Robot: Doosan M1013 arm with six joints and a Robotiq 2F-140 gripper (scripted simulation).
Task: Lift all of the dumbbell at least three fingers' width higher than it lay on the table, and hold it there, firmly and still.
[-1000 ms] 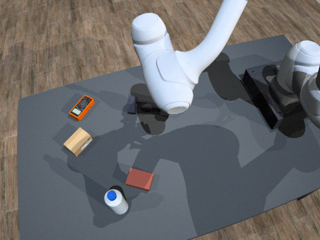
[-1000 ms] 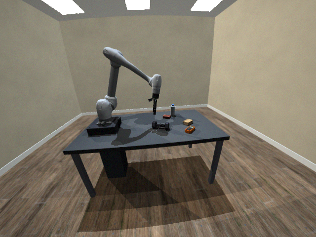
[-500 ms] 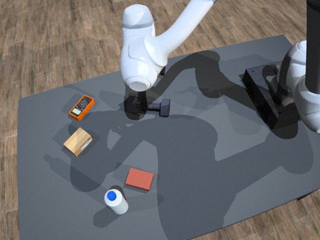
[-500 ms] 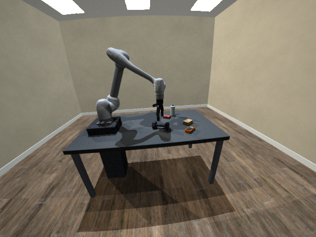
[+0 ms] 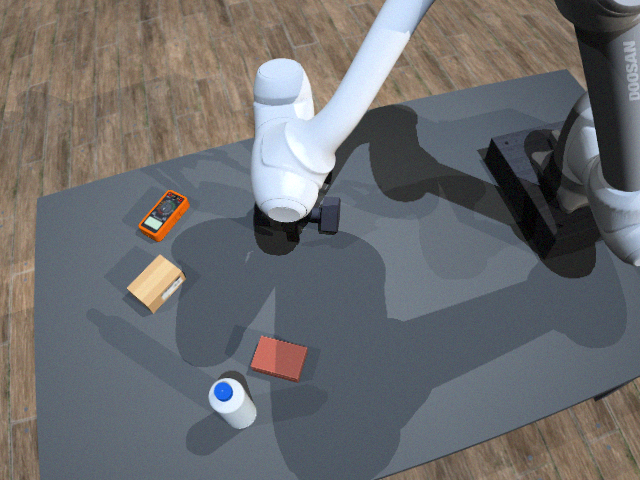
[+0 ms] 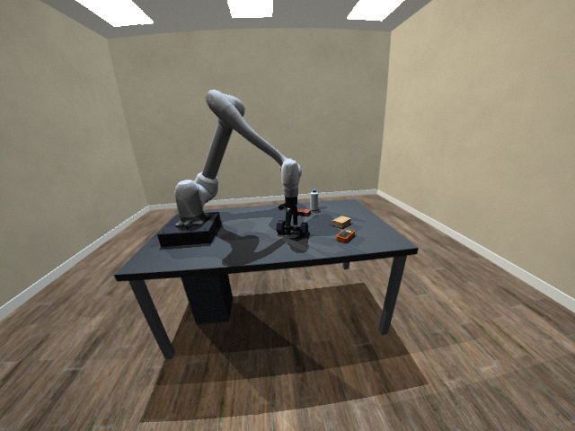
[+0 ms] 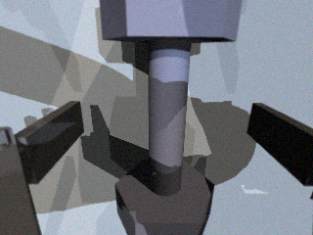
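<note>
The dark grey dumbbell lies on the table. In the wrist view its handle runs up and down between my two fingers, with a hexagonal head at each end. My gripper is open, with one finger to each side of the handle and a gap on both sides. In the top view my wrist hides most of the dumbbell; only one head shows. In the exterior view my gripper stands low over the dumbbell.
An orange multimeter, a cardboard box, a red flat block and a white bottle with a blue cap stand on the table's left part. My black base plate is at the right.
</note>
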